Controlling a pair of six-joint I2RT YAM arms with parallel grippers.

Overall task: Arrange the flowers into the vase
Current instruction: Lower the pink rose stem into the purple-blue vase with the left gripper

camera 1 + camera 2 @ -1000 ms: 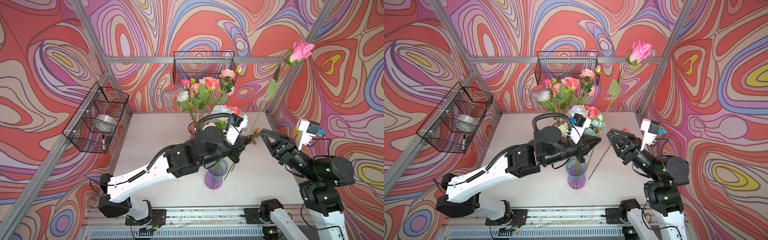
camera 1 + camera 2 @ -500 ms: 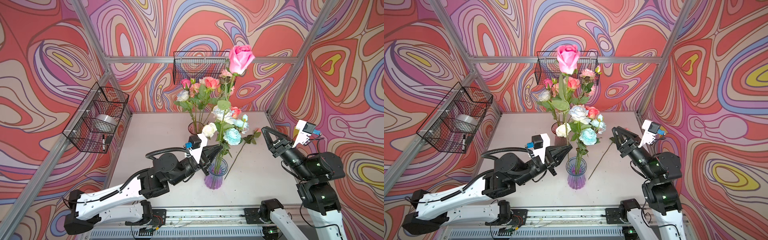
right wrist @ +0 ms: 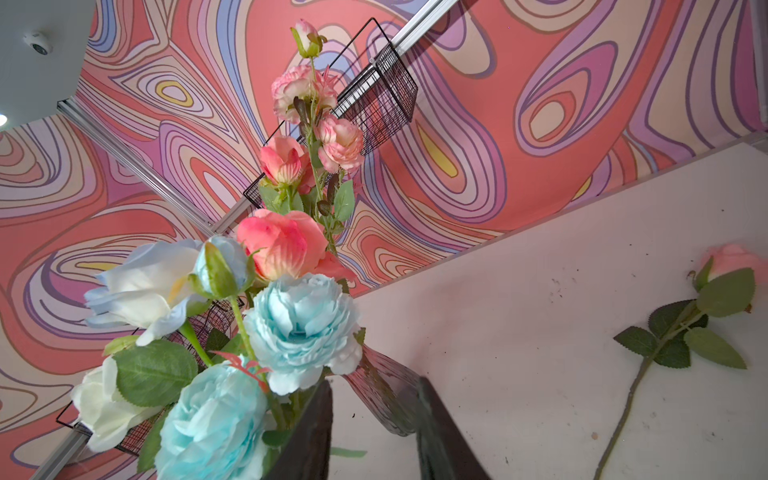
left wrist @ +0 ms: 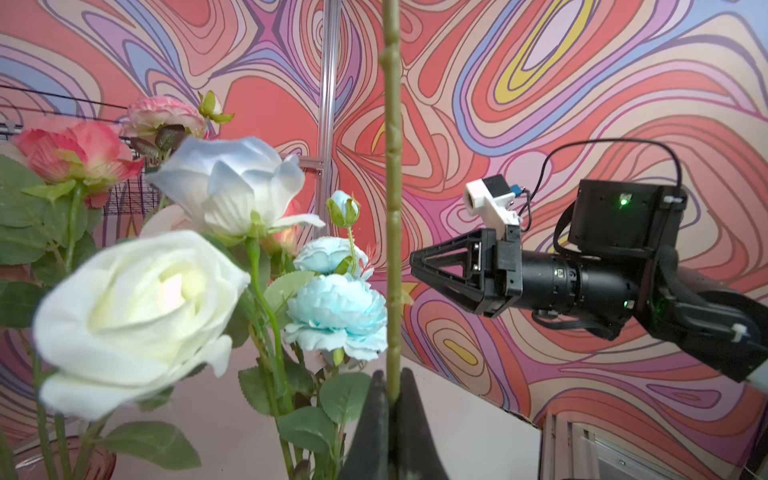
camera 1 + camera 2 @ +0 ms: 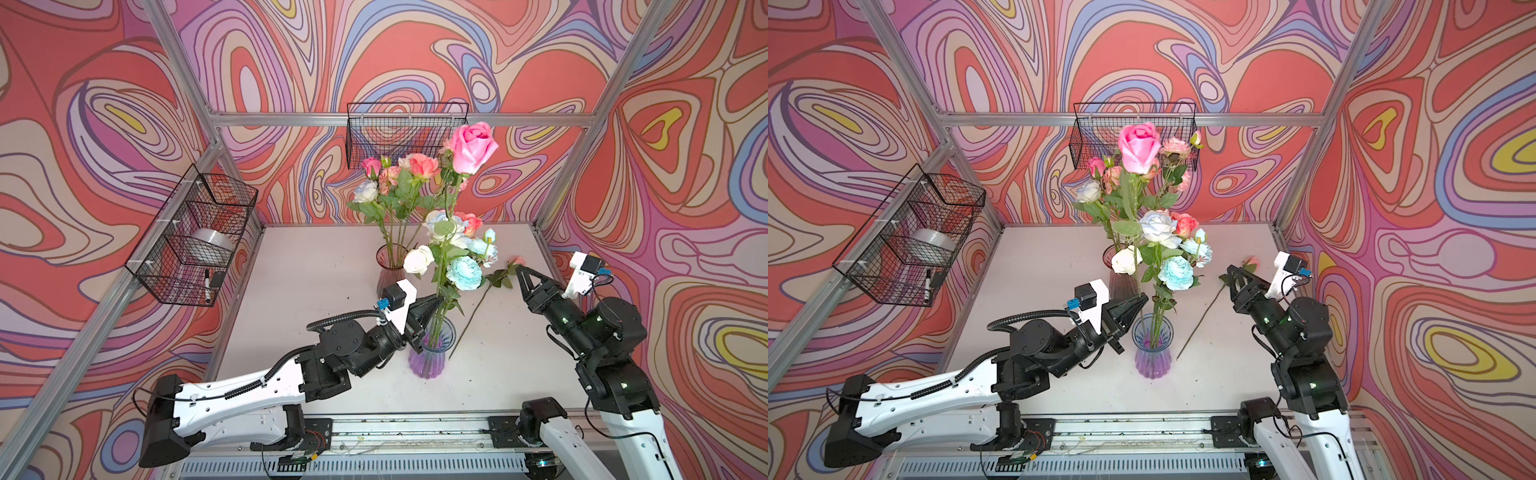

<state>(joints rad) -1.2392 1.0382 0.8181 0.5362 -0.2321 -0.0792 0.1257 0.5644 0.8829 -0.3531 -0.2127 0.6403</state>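
**Holding tall pink rose over purple vase**

Containers, L to R: the side basket [image 5: 195, 237] on the L wall holds a tape roll [image 5: 212, 241] and a marker [image 5: 206, 283]. The dark pink vase [image 5: 388, 266] stands mid-back on the tabletop [image 5: 316, 270] w/ pink, coral and white heads. The back basket [image 5: 407, 133] hangs on the wall behind them. The purple vase [image 5: 430, 361], nearer the front, holds white, pale blue and coral flowers [image 5: 464, 268]. A loose rose [image 5: 516, 261] lies flat on the tabletop to the R, apart from both vases.

Arms: the L arm [image 5: 249, 395] stretches low from front L. The left jaws sit just above the purple vase's rim, clenched on the stem of the tall pink rose [image 5: 473, 147]. That rose stands near upright, head above all others, stem running down into the vase mouth. The R arm [image 5: 615, 320] rises from front R. The right jaws are released, nothing between them, and point toward the bouquet, w/ tips high above the tabletop.

Views: only the L wrist view shows the stem [image 4: 392, 208] pinched at the jaws' tips, plus the R arm side-on. The R wrist view best shows the gap between the right jaws. Only the top views show the pink head.
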